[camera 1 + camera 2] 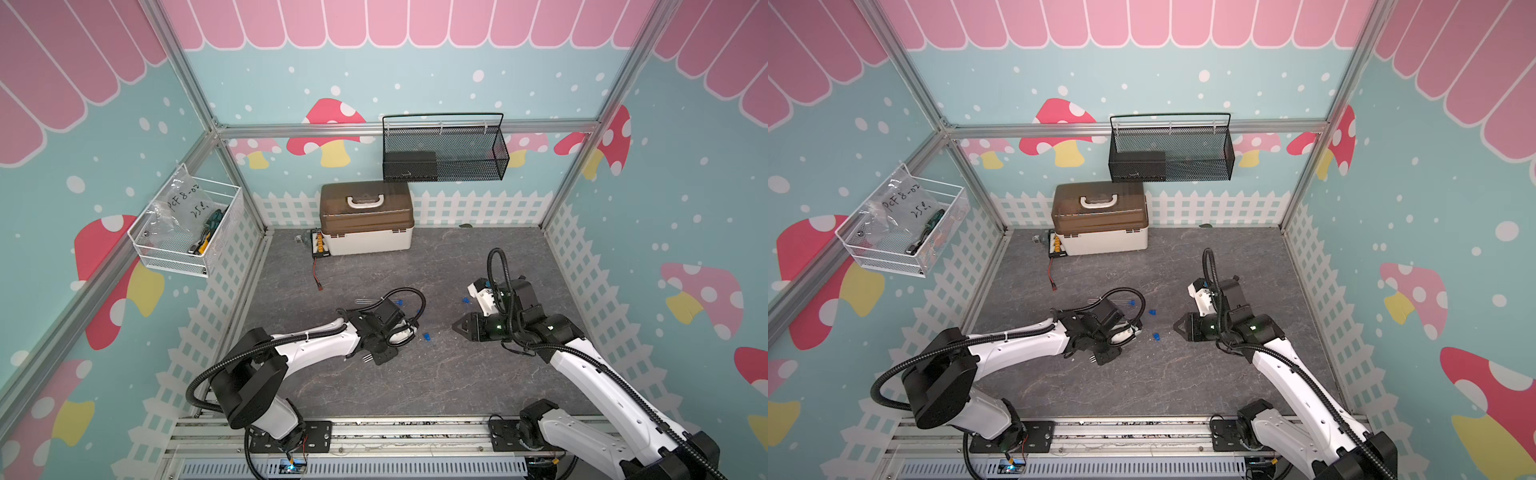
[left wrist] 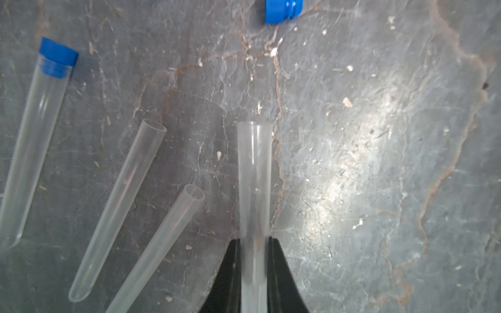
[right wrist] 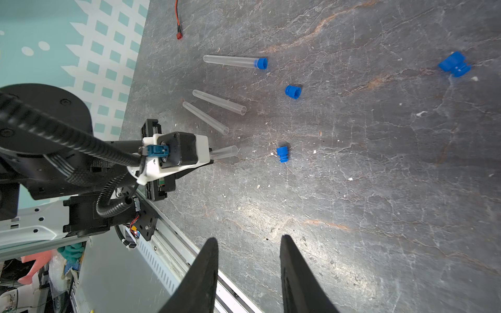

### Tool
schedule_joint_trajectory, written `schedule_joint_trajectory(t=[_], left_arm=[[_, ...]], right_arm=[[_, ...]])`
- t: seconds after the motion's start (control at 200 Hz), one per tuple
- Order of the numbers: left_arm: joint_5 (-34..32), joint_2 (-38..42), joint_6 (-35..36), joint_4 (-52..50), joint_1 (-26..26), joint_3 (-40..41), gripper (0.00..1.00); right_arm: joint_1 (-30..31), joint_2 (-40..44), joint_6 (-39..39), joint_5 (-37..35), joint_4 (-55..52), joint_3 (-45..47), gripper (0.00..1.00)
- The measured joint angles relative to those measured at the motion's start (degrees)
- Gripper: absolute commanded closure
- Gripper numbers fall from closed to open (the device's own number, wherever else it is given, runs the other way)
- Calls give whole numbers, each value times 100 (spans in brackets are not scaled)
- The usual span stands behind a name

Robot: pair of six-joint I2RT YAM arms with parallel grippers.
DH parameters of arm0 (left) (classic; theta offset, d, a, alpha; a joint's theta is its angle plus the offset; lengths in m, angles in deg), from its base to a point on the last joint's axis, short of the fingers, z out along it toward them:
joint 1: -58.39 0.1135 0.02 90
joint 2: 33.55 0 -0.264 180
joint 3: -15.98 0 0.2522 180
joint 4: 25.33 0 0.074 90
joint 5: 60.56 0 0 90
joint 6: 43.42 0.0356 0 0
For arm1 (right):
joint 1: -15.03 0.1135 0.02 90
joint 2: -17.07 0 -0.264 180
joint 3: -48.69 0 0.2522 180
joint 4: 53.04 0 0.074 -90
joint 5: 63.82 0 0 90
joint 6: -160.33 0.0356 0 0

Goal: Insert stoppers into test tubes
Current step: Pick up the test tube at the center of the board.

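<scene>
Left claw [image 2: 254,240]: clenched on open test tube [image 2: 254,176], mid-desk [image 3: 379,189], away from edges. Three other tubes [image 3: 219,102] on its far side; loose stoppers [image 3: 282,154] right. Right claw [image 3: 249,239]: parted, empty.

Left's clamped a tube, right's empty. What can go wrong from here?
1. The left gripper pinches the held tube far from its open mouth; pressing on that end may lever or slide it.
2. The right gripper is open and empty; the nearest loose stopper is tiny and may skid or pop out when pinched.
3. Two open tubes lie close beside the held one; moving that gripper sideways could set them rolling.
</scene>
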Motion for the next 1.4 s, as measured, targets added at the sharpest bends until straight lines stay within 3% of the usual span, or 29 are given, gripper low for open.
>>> schedule_joint_trajectory(t=[0.555,0.775,0.976,1.401], left_arm=[[393,671,479,498,0,470,84],[498,752,640,675,4,560,84],[675,802,896,927,7,619,85],[1231,1005,1257,1513,11,758,84]], right_arm=[[0,-52,2,249,-2,0,62],[0,-153,-2,636,-24,-33,54],[0,-605,46,1134,20,-87,47],[326,-1478,527,1574,741,-85,48]])
